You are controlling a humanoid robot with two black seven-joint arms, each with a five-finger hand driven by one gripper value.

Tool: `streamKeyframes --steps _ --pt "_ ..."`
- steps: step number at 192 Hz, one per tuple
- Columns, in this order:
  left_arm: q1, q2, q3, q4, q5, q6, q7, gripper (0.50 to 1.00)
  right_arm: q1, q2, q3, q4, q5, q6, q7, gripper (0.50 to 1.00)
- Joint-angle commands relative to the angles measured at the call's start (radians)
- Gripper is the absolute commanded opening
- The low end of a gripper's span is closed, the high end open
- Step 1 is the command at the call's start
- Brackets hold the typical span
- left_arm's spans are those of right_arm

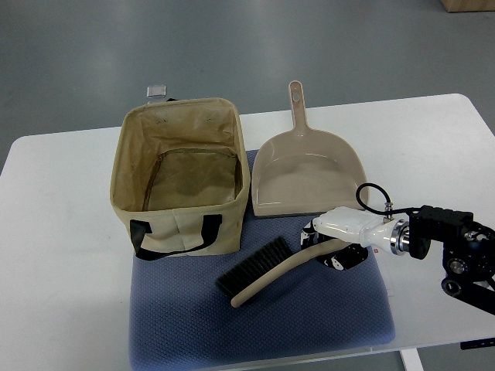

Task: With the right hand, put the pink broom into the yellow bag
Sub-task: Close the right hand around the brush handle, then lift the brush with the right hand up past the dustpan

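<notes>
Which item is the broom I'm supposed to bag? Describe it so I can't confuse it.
On the blue mat covering the near part of the white table, look just in front of the open fabric bag. The broom lies there, its handle in the right hand. Unlike the dustpan behind it, it has black bristles.

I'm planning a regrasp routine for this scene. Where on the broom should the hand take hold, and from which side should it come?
Probably grip the broom by its bare handle, the end toward the picture's right, coming from the right. The bristles fill the left end, while the slim curved handle is held between the fingers of the right hand, which is already on that end.
</notes>
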Motion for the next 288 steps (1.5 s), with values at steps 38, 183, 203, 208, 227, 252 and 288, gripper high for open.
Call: streamKeyframes --steps 38,183,203,208,227,252,288 --pt "0.000 0.000 0.000 0.000 0.000 0.000 0.000 1.000 0.009 -0.068 0.052 0.000 0.015 -0.084 0.012 0.500" --pt "0.000 0.000 0.000 0.000 0.000 0.000 0.000 1.000 0.212 -0.288 0.221 -0.131 0.044 -0.160 0.033 0.500" --pt "0.000 0.000 0.000 0.000 0.000 0.000 0.000 1.000 0.304 -0.258 0.221 -0.175 0.044 -0.128 0.026 0.500" --pt "0.000 0.000 0.000 0.000 0.000 0.000 0.000 1.000 0.325 -0.242 0.219 -0.183 0.043 -0.120 0.024 0.500" --pt "0.000 0.000 0.000 0.000 0.000 0.000 0.000 1.000 0.414 -0.161 0.218 -0.217 0.041 -0.078 0.015 0.500" --pt "0.000 0.000 0.000 0.000 0.000 0.000 0.000 1.000 0.503 -0.063 0.211 -0.247 0.041 -0.036 0.000 0.500" --pt "0.000 0.000 0.000 0.000 0.000 0.000 0.000 1.000 0.565 0.098 0.198 -0.249 0.021 0.022 -0.007 0.500"
